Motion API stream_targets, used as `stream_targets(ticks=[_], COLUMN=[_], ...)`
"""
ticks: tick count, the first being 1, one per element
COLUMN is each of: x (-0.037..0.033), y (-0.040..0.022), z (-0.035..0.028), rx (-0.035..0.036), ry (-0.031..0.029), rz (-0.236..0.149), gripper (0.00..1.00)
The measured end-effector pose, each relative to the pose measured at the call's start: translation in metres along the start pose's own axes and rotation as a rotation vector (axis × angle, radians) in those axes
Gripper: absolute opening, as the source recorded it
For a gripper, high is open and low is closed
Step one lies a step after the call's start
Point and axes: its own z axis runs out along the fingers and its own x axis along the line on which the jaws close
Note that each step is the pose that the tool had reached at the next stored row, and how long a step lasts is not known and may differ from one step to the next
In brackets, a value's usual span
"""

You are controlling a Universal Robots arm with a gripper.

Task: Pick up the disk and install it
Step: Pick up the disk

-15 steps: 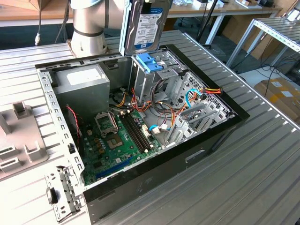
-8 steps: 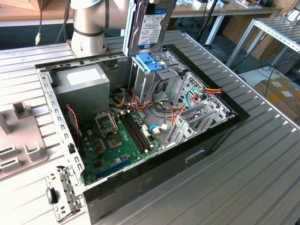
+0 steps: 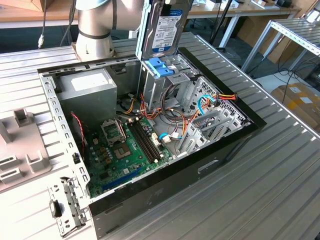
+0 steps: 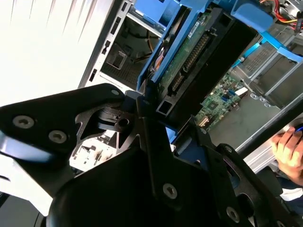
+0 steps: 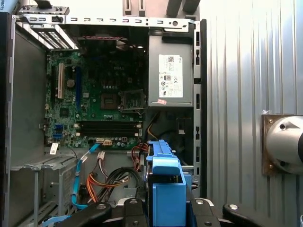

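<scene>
The end effector (image 4: 156, 106) is closed firmly on one short end of the disk (image 3: 167, 25), gripping it from both sides. The drive therefore hangs on edge with its blue bracket (image 3: 159, 67) pointing down. That upright hold seems meant to let the narrow bracket end lead into the drive cage (image 3: 165, 95), which stands right beneath it, at the end of the open computer case (image 3: 225, 145) near the arm's base. The case lies on its side on the ribbed tabletop (image 3: 265, 200) with its panel off, so the cage opens upward toward the arm. In the first wrist view the bracket sits over the gap beside the power supply (image 5: 170, 75), close to the orange cables (image 5: 94, 182). The disk is not yet seated, and I cannot tell whether the bracket touches the cage.
</scene>
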Motion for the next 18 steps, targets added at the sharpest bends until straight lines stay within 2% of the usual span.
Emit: stream_targets(ticks=[5, 15, 18], x=[0.0066, 0.0393, 0.045], y=[-0.0029, -0.0029, -0.0029], z=[-0.0003, -0.0009, -0.0009], rx=[-0.0003, -0.0003, -0.0003], ry=[0.0001, -0.0001, 0.0001], rz=[0.0, 0.0, 0.0], gripper=[0.36, 0.36, 0.36])
